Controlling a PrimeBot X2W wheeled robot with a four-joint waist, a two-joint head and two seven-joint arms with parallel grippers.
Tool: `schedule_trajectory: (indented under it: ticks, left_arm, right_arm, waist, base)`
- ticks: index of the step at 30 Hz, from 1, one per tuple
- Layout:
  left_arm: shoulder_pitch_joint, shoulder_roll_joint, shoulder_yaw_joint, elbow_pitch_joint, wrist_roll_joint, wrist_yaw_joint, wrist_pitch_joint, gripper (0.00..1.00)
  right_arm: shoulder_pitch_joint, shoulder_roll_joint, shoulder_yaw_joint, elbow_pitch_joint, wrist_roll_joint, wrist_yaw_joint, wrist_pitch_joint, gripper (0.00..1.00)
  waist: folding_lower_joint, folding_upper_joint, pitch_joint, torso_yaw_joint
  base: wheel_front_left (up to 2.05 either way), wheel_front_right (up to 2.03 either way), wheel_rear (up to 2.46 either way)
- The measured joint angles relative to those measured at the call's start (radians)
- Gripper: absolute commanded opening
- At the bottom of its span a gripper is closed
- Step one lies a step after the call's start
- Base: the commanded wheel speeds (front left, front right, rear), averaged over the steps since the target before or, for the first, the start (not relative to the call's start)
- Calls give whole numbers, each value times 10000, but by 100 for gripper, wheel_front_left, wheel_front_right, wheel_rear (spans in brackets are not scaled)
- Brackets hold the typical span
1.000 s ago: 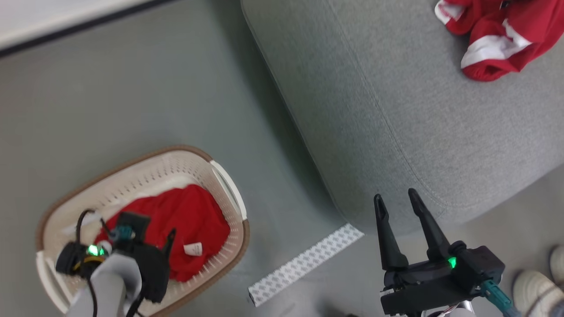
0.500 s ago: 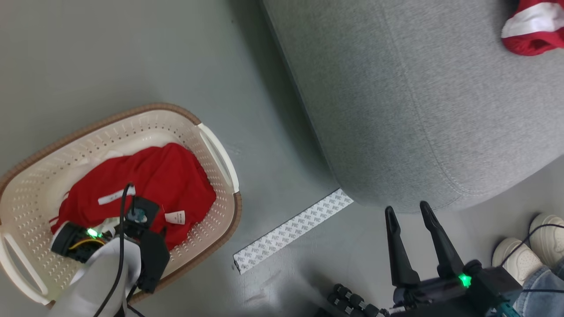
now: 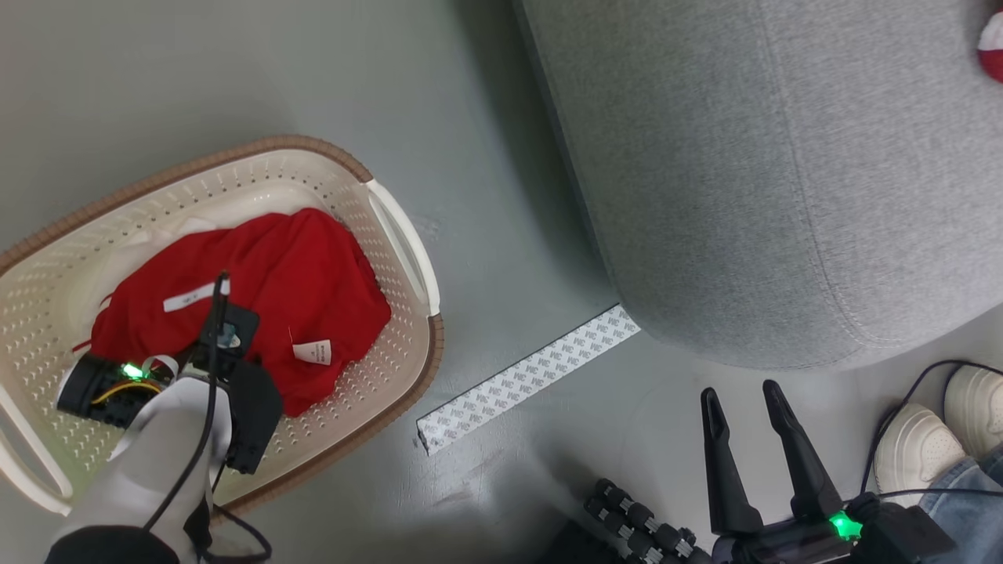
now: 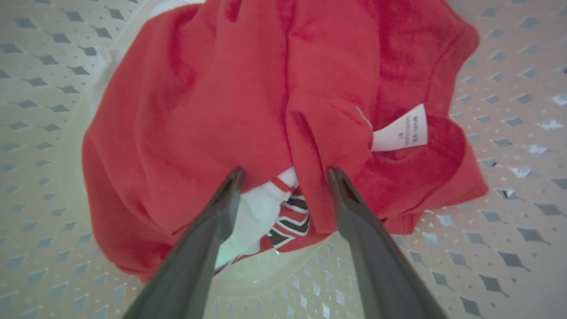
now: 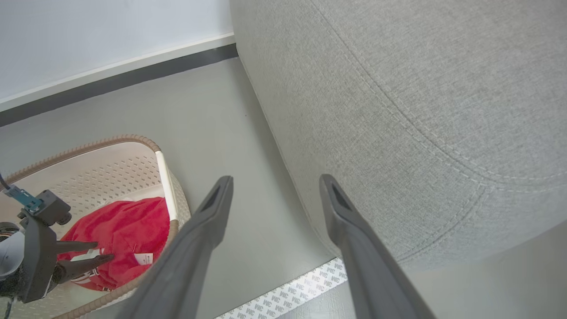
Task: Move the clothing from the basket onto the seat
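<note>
Two dark fingers of the left gripper [image 4: 285, 172] stand spread wide inside the basket [image 3: 258, 176]. Their tips are down at the red clothing [image 4: 266, 88] and seem to touch it. A raised fold of the cloth and a bit of white striped trim lie between the tips, but nothing is pinched yet. This heap, with a white label [image 4: 401, 129] on its right side, lies on the bottom of the basket, and I cannot tell if it is one garment or more.

The right gripper [image 3: 740, 389] is also spread and holds nothing. It hangs over the floor [image 3: 235, 70] at the near right, just beside the near corner of the seat [image 3: 744, 157]. A strip of patterned tape [image 3: 533, 376] lies on the floor between the basket and the seat, and a person's shoe [image 3: 917, 462] is at the near right edge.

At the far right edge of the head view a small piece of a red and white garment [image 3: 993, 55] rests on the seat, well apart from the basket. So I judge that part of the task is done: at least one garment is on the seat. What is left is the heap in the basket. It must be gripped, lifted out and carried to the right onto the grey cushion, and the grip is not closed yet.
</note>
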Motion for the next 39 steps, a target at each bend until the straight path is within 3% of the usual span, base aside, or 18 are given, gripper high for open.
schedule_trajectory:
  ticks: [16, 17, 18, 19, 29, 39]
  left_arm:
    - [-363, -238, -144, 500, -293, 84, -282, 100]
    - [-363, -238, -163, 514, -307, 88, -326, 49]
    - [-363, -240, -199, 522, -307, 90, -414, 32]
    - [-365, -244, -226, 523, -307, 92, -470, 0]
    - [-370, -435, -309, 616, -552, 190, -803, 0]
    - [-341, -418, 81, 527, -1248, 251, -1952, 0]
  right_arm:
    - [799, 2, 33, -663, 345, 0, 0, 100]
    - [824, 2, 36, -688, 345, 0, 0, 100]
    - [831, 2, 38, -715, 341, 0, 2, 100]
    - [839, 2, 29, -734, 332, 0, 2, 100]
    - [895, 0, 86, -685, 230, 0, 0, 100]
    - [-486, 15, 589, 21, 61, 2, 2, 100]
  waist:
    - [-1, -2, 418, 195]
    - [-1, -1, 413, 208]
    - [-2, -1, 409, 220]
    - [-1, -2, 405, 231]
    - [-2, -2, 291, 289]
    - [-1, -1, -187, 207]
  base:
    - [1, 1, 1]
    - [4, 4, 4]
    - [2, 2, 2]
    - [0, 0, 0]
    - [0, 0, 0]
    - [0, 0, 0]
